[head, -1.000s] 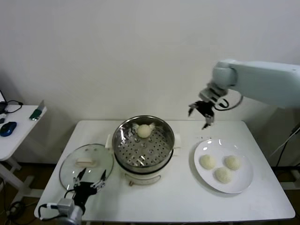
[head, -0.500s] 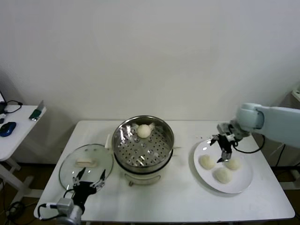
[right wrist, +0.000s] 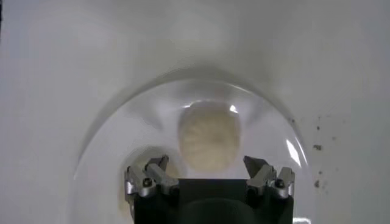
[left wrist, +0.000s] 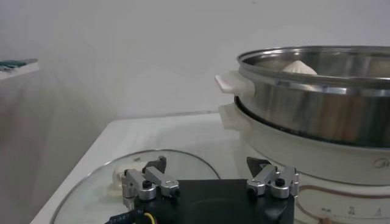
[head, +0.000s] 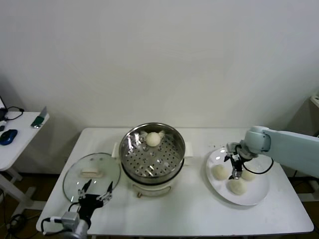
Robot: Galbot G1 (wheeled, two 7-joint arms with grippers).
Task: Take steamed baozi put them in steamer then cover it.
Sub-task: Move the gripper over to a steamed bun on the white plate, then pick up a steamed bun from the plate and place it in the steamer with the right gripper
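Left gripper [head: 94, 193]: released, fingers spread, parked low at the near-left of the steamer [head: 152, 154], over the near edge of the cover [head: 91, 174], which lies flat on the table [head: 179, 219]. Steamer: one baozi [head: 153, 139] at its far wall. Right of steamer, plate [head: 256, 194] carries three baozi [head: 237, 186]. Right gripper [head: 234, 167]: released, jaws apart above them, holding nothing.

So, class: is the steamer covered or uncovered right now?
Uncovered. The steamer shows its perforated tray and one baozi inside, while the cover lies flat on the table beside it.
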